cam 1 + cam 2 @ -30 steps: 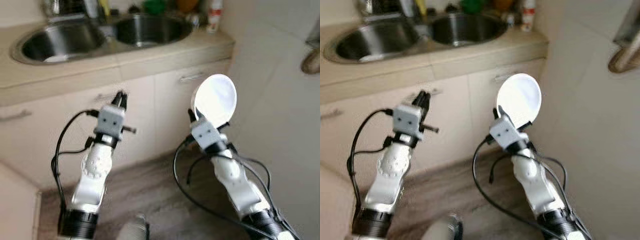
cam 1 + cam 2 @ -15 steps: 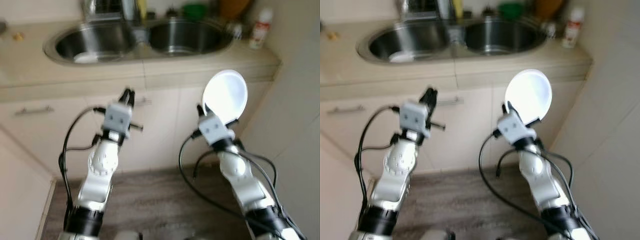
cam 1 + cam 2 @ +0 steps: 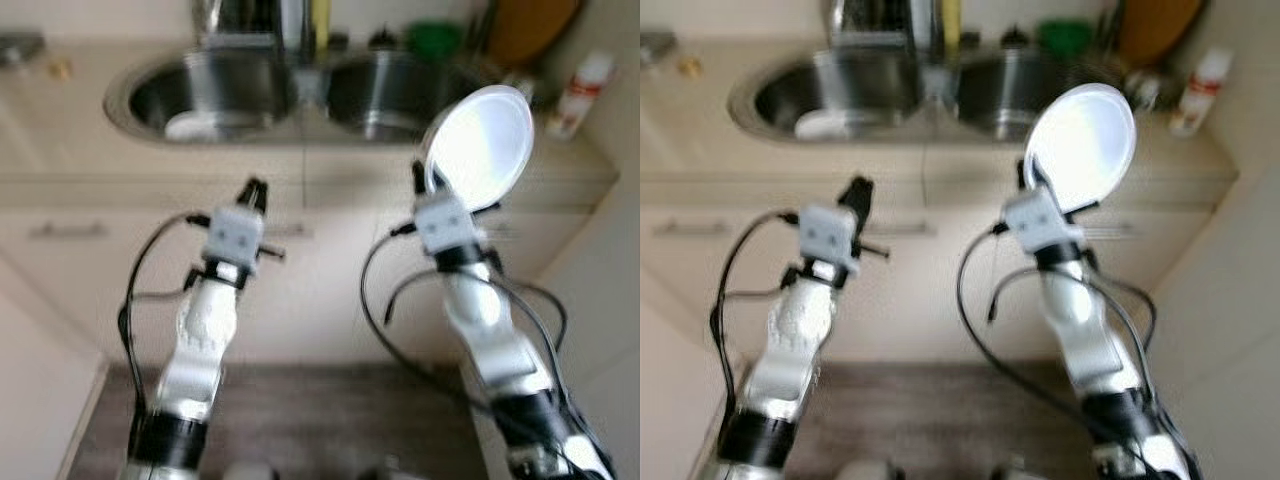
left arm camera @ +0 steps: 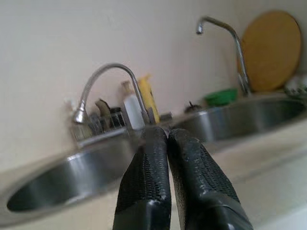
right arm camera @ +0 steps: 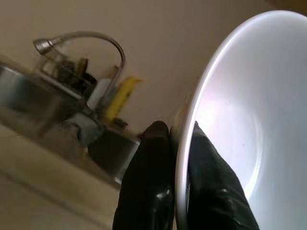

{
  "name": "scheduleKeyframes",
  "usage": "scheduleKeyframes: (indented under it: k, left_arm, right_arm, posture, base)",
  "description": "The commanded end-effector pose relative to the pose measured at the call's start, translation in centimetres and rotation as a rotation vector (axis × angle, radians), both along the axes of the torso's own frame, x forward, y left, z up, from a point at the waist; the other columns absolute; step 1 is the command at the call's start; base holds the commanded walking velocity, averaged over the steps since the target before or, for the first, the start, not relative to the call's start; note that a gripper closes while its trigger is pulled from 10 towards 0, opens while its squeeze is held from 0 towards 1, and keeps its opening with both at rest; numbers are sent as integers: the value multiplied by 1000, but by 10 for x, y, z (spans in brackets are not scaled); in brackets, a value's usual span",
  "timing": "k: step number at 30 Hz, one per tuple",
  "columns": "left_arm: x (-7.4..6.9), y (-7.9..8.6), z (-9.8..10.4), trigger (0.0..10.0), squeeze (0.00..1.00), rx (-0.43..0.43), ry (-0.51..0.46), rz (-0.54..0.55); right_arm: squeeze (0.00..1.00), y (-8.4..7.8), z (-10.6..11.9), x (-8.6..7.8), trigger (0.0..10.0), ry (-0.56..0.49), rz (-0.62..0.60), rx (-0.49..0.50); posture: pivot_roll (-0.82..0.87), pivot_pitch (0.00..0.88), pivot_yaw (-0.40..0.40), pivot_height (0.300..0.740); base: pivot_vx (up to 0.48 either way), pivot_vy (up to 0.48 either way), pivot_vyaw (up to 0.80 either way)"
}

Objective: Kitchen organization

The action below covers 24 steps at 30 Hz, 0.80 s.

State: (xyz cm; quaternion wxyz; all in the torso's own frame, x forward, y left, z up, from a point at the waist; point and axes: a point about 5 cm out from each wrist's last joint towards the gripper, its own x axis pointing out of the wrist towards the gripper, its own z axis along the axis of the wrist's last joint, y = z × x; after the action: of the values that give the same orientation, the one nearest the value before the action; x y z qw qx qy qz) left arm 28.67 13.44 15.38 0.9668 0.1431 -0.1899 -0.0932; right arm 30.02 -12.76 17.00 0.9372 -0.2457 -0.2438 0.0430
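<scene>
While gripped by its rim between the two black fingers [image 5: 148, 191] of the right gripper [image 3: 428, 182], stands nearly upright a white bowl [image 3: 478, 147], raised in front of the double sink [image 3: 300, 95], overlapping the front edge of the sink's right-hand basin [image 3: 395, 95] in the head views. Pinched thin edge of bowl between the finger pads, one finger on each face, closed hard against it. Concave bright face of the bowl turned toward the robot's head.

Left of the bowl, in front of the sink's left-hand basin [image 3: 215, 95], held up the left gripper [image 3: 256, 190], fingers [image 4: 144, 182] pressed together with nothing between them, pointing toward the sink. Lying inside that left basin, a pale round dish [image 3: 195, 126].

Behind the sink, against the wall: a curved faucet [image 4: 103, 84], a yellow bottle [image 4: 148, 96] and a white bottle [image 4: 130, 105] beside it, a green bowl [image 3: 432, 38] behind the right basin, a round wooden board [image 4: 271, 50] leaning on the wall further right. Right of the sink on the beige counter [image 3: 60, 130], a white bottle with red markings [image 3: 580, 85]. Below the sink, beige cabinet doors with a metal handle [image 3: 65, 230], and under them a grey wood-look floor [image 3: 320, 420]. Slightly blurred head views.
</scene>
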Motion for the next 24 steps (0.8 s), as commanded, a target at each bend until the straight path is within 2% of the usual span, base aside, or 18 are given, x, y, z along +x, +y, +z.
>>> scheduleKeyframes:
  k: [1, 4, 7, 10, 24]
  left_arm:
    - [0, 9, 2, 10000, 0, 10, -13, 26]
    - [1, 9, 3, 10000, 0, 9, -19, 30]
    - [1, 10, 4, 10000, 0, 7, -24, 32]
    - [2, 9, 4, 10000, 0, 7, -29, 32]
    - [3, 9, 6, 10000, 0, 5, -36, 30]
  right_arm:
    - [0, 13, 8, -1, 10000, -42, 43, -31]
    - [0, 16, 7, -2, 10000, -44, 49, -47]
    - [0, 19, 10, -3, 10000, -53, 70, -4]
    - [0, 17, 12, 0, 10000, -49, 57, 23]
    - [0, 11, 21, 7, 10000, -67, 34, 26]
  posture:
    - [174, 0, -30, 740]
    - [174, 0, -30, 740]
    - [176, 0, -30, 740]
    - [176, 0, -29, 740]
    - [172, 0, -25, 740]
  base:
    - [337, 0, 800]
    - [337, 0, 800]
    - [335, 0, 800]
    - [339, 0, 0]
    - [336, 0, 0]
